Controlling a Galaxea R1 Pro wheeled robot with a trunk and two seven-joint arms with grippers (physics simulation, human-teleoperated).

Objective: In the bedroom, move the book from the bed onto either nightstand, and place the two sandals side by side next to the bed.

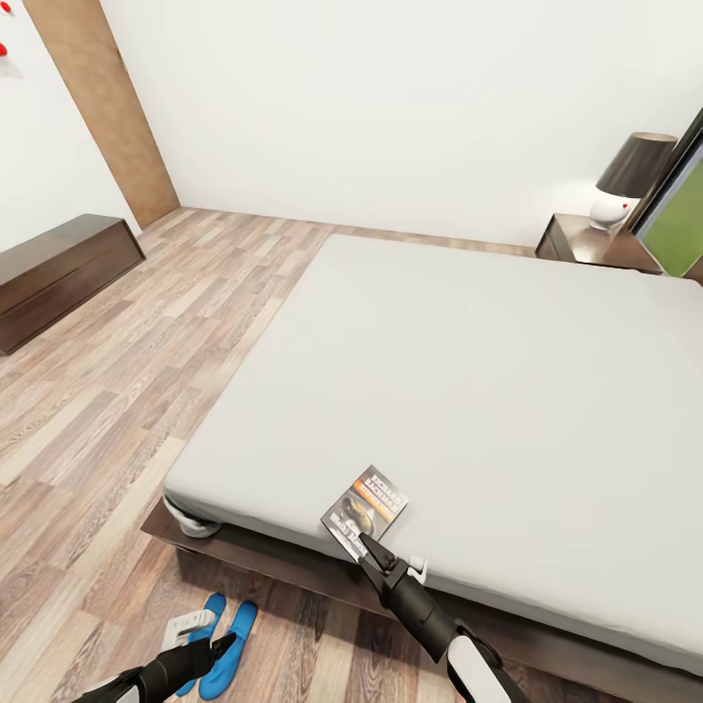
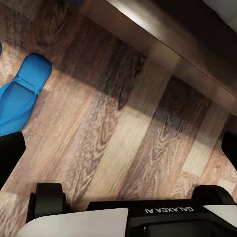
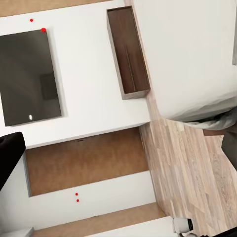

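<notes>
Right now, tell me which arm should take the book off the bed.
Right. The right gripper is already at the book near the mattress edge, while the left gripper hangs low over the floor by the sandals.

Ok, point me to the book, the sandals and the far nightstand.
book [image 1: 365,509]: head view, middle of its cover, near the mattress edge.
sandals [image 1: 230,649]: head view, sole of the right-hand one, on the floor by the bed.
nightstand [image 1: 586,244]: head view, its top beside the lamp base.
</notes>
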